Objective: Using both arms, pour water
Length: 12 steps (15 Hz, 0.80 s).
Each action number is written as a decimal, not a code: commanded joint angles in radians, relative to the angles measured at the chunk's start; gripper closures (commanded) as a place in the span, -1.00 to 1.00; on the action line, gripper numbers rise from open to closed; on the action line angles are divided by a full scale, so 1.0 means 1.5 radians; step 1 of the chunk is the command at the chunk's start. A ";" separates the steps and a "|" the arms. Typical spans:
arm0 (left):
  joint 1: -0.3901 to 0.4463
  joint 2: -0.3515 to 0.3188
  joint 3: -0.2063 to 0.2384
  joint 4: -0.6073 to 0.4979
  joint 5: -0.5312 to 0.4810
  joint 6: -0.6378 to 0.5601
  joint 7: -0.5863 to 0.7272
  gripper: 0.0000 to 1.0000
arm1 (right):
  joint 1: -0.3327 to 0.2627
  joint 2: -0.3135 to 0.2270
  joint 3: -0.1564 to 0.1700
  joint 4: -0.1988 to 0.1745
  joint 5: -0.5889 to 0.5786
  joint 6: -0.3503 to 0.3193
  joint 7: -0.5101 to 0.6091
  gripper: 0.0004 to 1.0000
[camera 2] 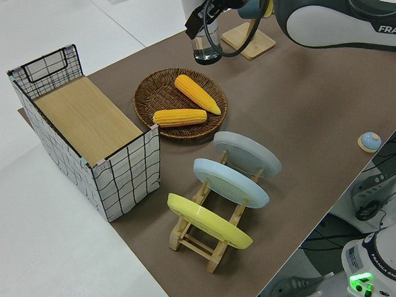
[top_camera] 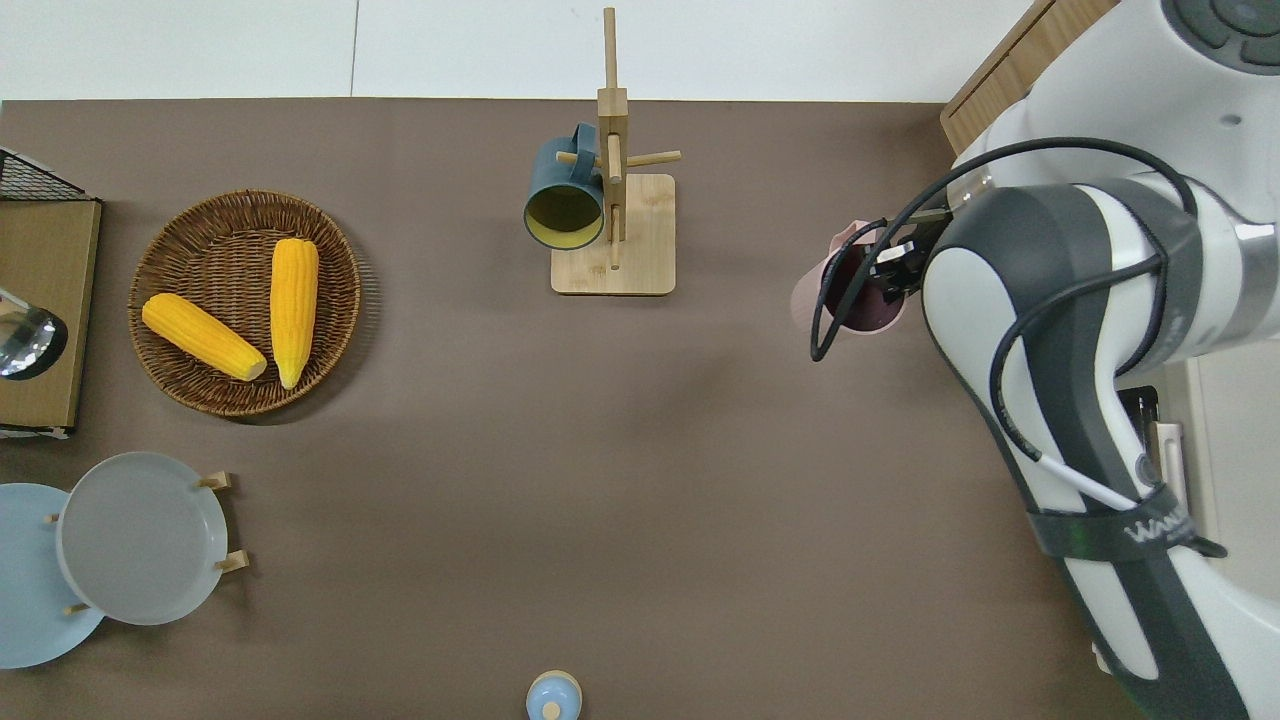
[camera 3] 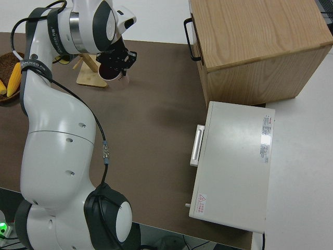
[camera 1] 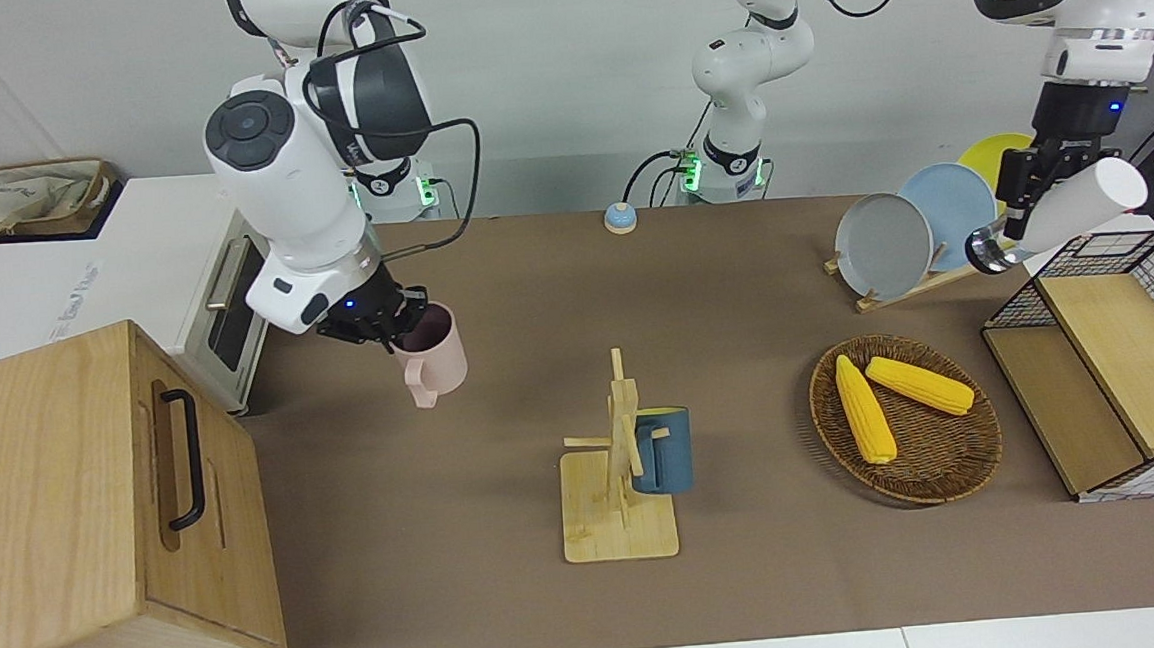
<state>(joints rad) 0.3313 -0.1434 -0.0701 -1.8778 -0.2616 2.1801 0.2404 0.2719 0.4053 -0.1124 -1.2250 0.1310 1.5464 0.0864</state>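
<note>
**Brown tabletop, both my arms loaded**

Brown matting covers the table (camera 1: 514,608) under me. My right gripper (camera 1: 384,328) pinches the rim of a pink mug (camera 1: 433,362), held in the air over the table's right-arm end near the wooden box (camera 1: 98,514). My left gripper (camera 1: 1030,188) clamps a tilted white bottle (camera 1: 1081,203) above the wire-sided crate (camera 1: 1121,371). Between them stand the mug tree (camera 1: 618,462) with its blue mug (camera 1: 663,451) and a wicker basket (camera 1: 946,467) holding two corn cobs (camera 1: 863,409).
</note>
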 commanded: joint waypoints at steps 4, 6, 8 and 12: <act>0.001 -0.123 -0.023 -0.140 0.018 0.033 -0.033 0.77 | 0.027 -0.021 0.078 0.003 0.041 -0.055 0.267 1.00; 0.004 -0.126 -0.031 -0.150 0.027 0.033 -0.048 0.77 | 0.030 -0.020 0.104 0.001 0.048 -0.050 0.333 1.00; 0.002 -0.126 -0.033 -0.153 0.033 0.033 -0.051 0.77 | 0.032 -0.017 0.139 -0.001 0.049 -0.041 0.399 1.00; 0.000 -0.124 -0.037 -0.153 0.033 0.033 -0.052 0.77 | 0.032 -0.009 0.216 -0.019 0.047 0.040 0.499 1.00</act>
<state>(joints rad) 0.3321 -0.2987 -0.1198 -2.0911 -0.2389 2.2020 0.1897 0.3317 0.3859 0.1335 -1.2307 0.1766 1.5202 0.7237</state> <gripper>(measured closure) 0.352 0.943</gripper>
